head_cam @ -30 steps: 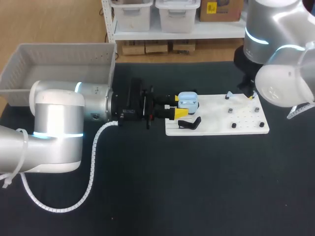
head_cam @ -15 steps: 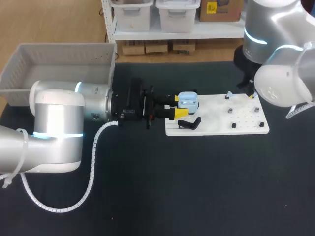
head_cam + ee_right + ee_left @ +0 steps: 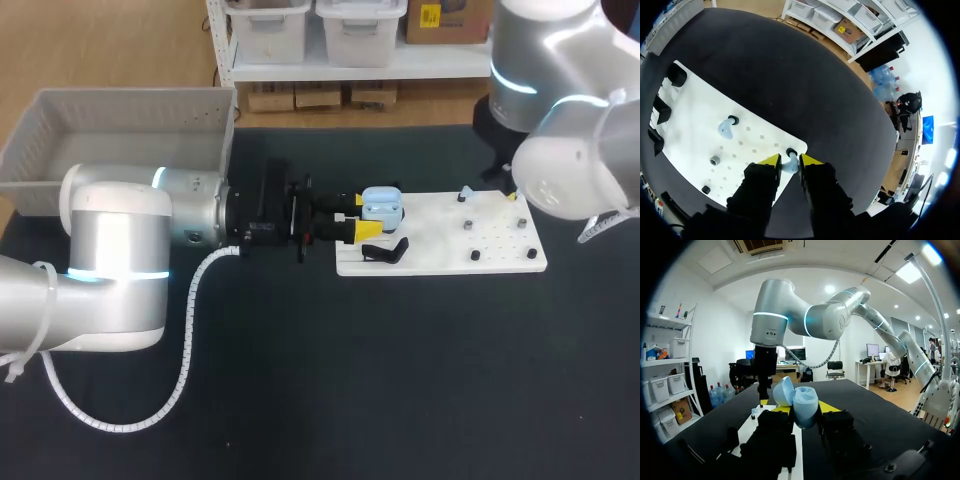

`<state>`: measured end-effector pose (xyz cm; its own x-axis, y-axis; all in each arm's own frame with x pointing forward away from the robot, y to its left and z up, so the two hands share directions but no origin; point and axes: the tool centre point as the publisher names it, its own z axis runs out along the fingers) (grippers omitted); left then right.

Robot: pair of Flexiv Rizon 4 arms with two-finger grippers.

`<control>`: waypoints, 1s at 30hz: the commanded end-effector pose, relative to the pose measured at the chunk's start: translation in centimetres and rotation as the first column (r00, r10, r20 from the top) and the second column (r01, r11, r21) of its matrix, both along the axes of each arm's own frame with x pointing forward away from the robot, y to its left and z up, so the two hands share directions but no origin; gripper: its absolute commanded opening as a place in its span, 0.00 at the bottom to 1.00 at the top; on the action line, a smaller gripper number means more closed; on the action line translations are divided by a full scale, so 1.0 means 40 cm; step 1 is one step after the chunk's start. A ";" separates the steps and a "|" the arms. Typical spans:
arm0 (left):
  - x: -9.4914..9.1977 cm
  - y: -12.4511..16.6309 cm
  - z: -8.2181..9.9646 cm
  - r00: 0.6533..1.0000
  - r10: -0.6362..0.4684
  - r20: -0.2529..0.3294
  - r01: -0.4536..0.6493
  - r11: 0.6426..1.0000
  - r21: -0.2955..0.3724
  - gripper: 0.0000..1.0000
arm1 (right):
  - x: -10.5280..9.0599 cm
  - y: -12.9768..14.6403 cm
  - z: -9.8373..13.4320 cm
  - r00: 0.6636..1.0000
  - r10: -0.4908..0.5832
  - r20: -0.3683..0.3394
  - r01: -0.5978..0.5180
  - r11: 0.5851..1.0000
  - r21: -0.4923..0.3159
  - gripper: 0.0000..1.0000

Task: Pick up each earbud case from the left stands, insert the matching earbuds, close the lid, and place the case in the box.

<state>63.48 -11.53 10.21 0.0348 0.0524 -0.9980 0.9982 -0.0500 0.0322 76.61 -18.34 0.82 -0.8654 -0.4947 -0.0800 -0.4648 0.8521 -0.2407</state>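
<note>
My left gripper [image 3: 366,222] [image 3: 804,410] lies level over the white board's [image 3: 440,240] left end, shut on a light-blue earbud case [image 3: 381,207] [image 3: 801,404] whose lid stands open. My right gripper [image 3: 510,191] [image 3: 790,161] points down at the board's far right corner. A pale blue earbud [image 3: 789,164] on a small peg fills the gap between its yellow tips, which press on it from both sides. A second earbud [image 3: 726,129] sits on another peg further along the board [image 3: 695,125].
A black stand [image 3: 386,250] rises at the board's near left, beside the case. Small dark pegs [image 3: 467,226] dot the board's right half. A grey bin [image 3: 120,135] stands at the back left. The table is covered in black cloth.
The right gripper's fingers have drawn together around the earbud at the board's corner. The left arm and the case have kept still.
</note>
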 end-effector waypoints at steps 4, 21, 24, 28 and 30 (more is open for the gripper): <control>-0.003 0.000 -0.001 1.000 0.006 0.003 -0.006 1.000 -0.002 0.00 | 0.000 -0.001 -0.003 1.000 -0.003 0.005 0.003 1.000 -0.004 0.00; -0.003 0.000 -0.001 1.000 0.006 0.003 -0.006 1.000 -0.002 0.00 | -0.083 0.005 0.236 0.998 -0.058 0.003 0.058 0.996 0.064 0.00; -0.003 0.000 -0.001 1.000 0.006 0.003 -0.006 1.000 -0.002 0.00 | -0.105 0.019 0.266 0.996 -0.085 0.002 0.085 0.995 0.054 0.00; -0.003 0.000 -0.001 1.000 0.006 0.003 -0.006 1.000 -0.002 0.00 | -0.134 0.043 0.284 0.991 -0.133 -0.024 0.134 0.990 0.052 0.00; -0.003 0.000 -0.001 1.000 0.006 0.003 -0.006 1.000 -0.002 0.00 | -0.140 0.047 0.286 0.989 -0.147 -0.027 0.148 0.987 0.056 0.00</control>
